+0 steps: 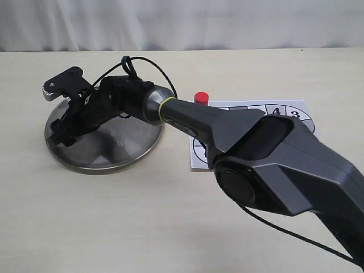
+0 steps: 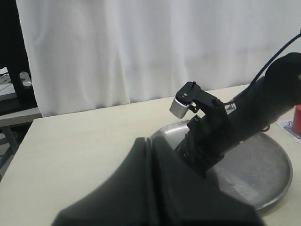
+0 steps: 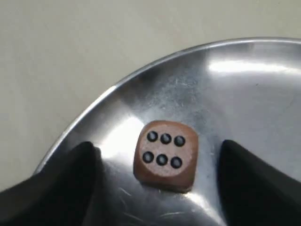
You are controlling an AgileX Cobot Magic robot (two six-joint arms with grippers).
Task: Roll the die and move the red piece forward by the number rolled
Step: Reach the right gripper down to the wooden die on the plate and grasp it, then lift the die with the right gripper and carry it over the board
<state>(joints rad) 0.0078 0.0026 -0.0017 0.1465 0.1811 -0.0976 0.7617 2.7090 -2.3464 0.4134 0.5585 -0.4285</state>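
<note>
On my right wrist feed the die sits flat on the floor of the steel dish, squarely between the two dark fingers of the right gripper. The jaws stand wide apart, with clear metal showing on both sides of the cube, so they have hold of nothing. The die is a tan wooden cube with rounded corners, and its top face shows six black pips in two rows of three. The dish is shallow and round, its polished surface finely scratched and throwing bright glare. It rests on the pale matte table. From the exterior camera I see the right arm reaching across the middle to that dish. The red piece, a glossy little cylinder, stands upright at the edge of the white paper board, where squares numbered 4 and 3 are readable, well apart from the dish. The left gripper is only a dark blur close to its own camera, but its jaws are shut.
</note>
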